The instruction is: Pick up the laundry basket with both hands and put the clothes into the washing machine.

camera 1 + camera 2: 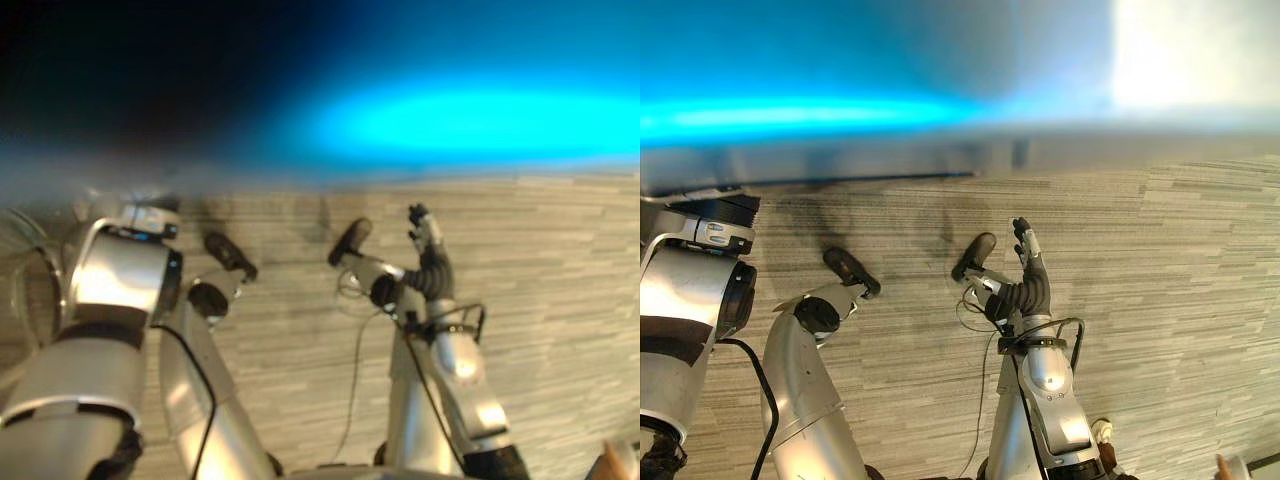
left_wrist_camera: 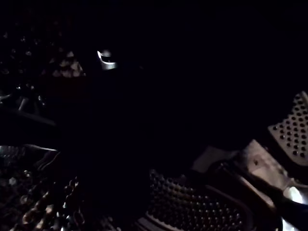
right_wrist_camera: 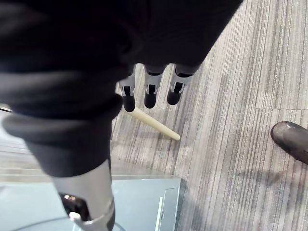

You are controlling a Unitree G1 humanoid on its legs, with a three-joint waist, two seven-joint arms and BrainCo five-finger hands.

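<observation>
Clothes are judged soft, best gathered by a fold; the right robot hand (image 1: 1028, 265) is held apart, the left robot hand cannot be told.

The washing machine (image 2: 192, 204) shows from inside its drum in the left wrist view. The drum is dark, and its metal wall is pierced with close rows of small round holes. A paler pierced panel (image 2: 293, 130) stands at one side. A black, shapeless mass fills the middle of the drum, too dark to tell whether it is clothes. In the head views a blurred blue band (image 1: 470, 125) runs across the top above the floor; whether it is the laundry basket cannot be told.
</observation>
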